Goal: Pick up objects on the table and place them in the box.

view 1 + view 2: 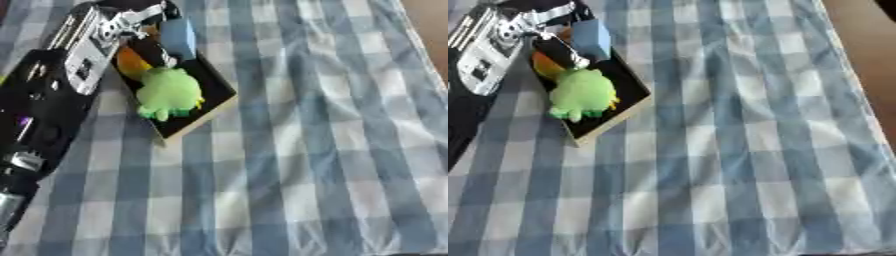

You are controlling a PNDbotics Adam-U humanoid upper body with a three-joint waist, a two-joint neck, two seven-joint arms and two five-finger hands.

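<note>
While the left arm (52, 100) reaches in along the left side toward the far-left corner, its hand (131, 22) sits over the far end of the box (197, 117), which lies on the blue-and-white checked cloth (332, 150) with its long axis running from far left to near right. Inside the box rest a green soft toy (169, 92) toward the near end, an orange item (129, 62) beside it on the left, and a blue block (179, 35) at the far end, just beside the hand's fingers (162, 52). One dark finger points down into the box between the orange item and the blue block; whether the hand holds anything cannot be told, and how far it is open is likewise unclear. Apart from something yellow-green at the left edge, no loose object shows on the cloth outside the box, so the task appears to be largely done. The right hand is not visible in either view. Any further move would fall to the left hand, which is the nearer.
</note>
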